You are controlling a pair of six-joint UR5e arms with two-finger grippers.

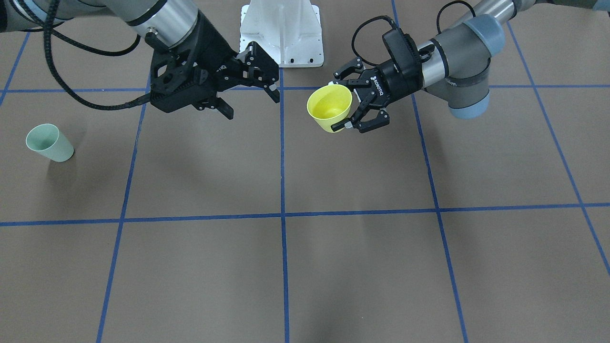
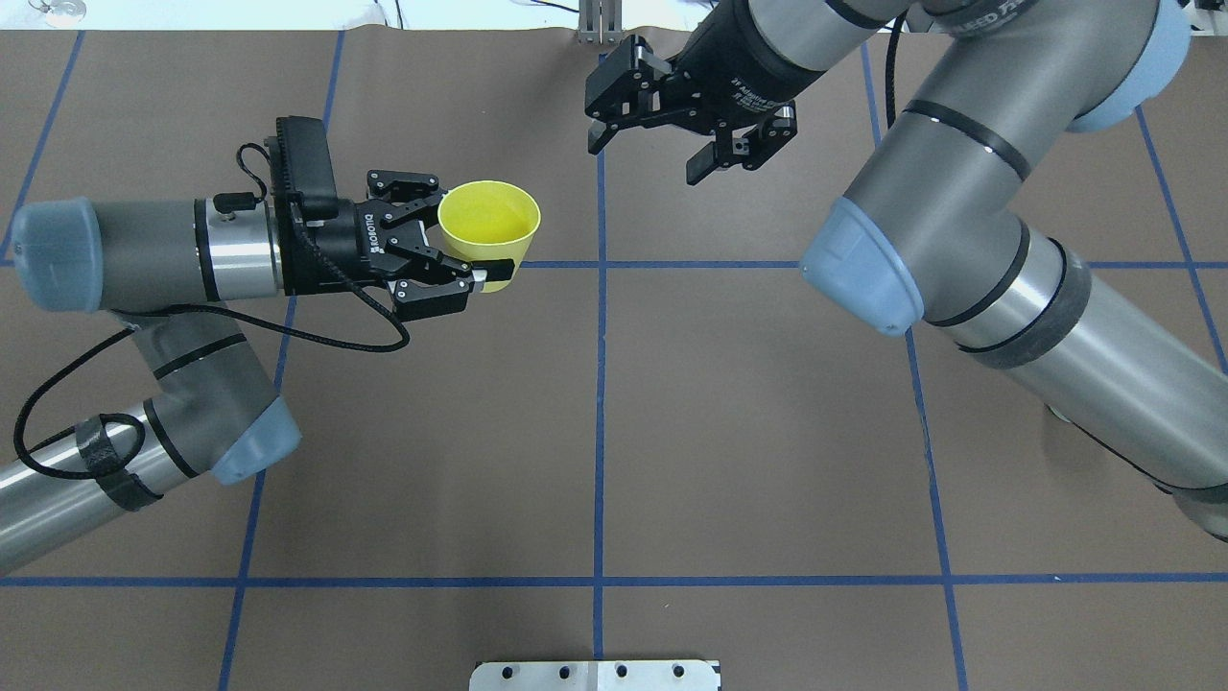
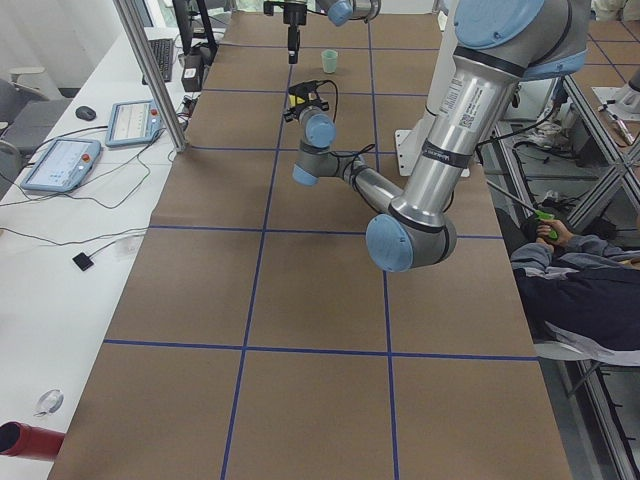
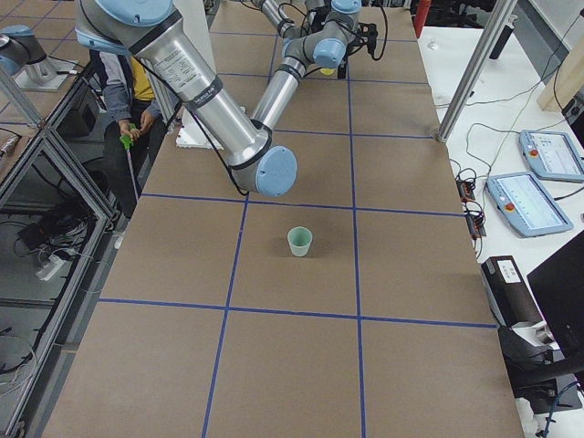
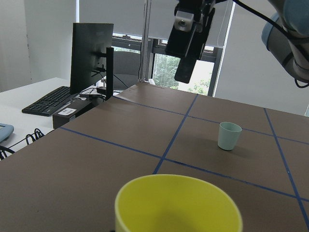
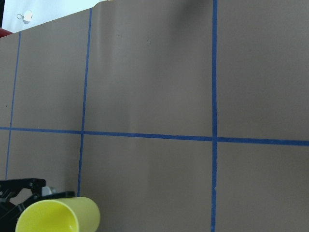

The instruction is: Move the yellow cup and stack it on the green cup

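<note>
Open desk point(image 1: 200, 181) lies all round the green cup point(image 1: 49, 142). The right end effector point(image 1: 252, 105), jaws spread, hangs high between it and the yellow cup point(image 1: 329, 107); beneath it the way is free.

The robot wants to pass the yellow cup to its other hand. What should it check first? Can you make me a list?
1. The left gripper is holding the yellow cup up off the table: ok.
2. The right gripper is open, ready to take it: ok.
3. The right gripper is close enough to grab the cup: not ok, there is a gap between them.
4. The green cup is standing upright with its mouth up: ok.
5. The grip is tight enough not to slip: cannot tell.
</note>
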